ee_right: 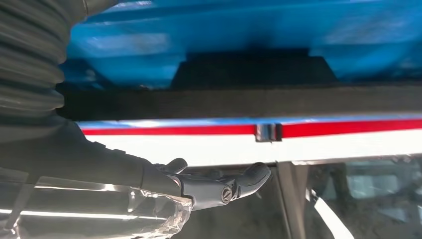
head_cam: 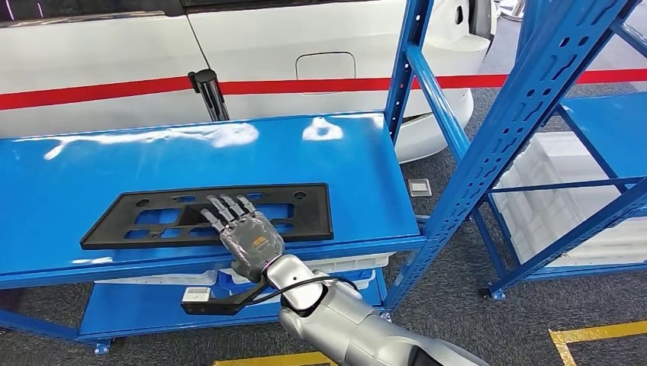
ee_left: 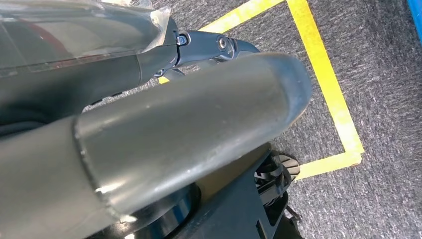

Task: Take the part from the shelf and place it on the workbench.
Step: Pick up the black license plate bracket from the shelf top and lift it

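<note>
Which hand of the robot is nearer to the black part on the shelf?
The right hand: it reaches over the black part on the blue shelf. The left hand hangs low above the floor.

text: none readable
tag (head_cam: pixel 197 296) on wrist mount: too small to read
floor plate (head_cam: pixel 419 186): blank

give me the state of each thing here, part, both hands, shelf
black part: lying flat on the blue shelf, not lifted
right hand: hovering above the part's near edge, fingers spread flat
left hand: hanging over the floor, holding nothing
blue shelf: bearing the part
</note>
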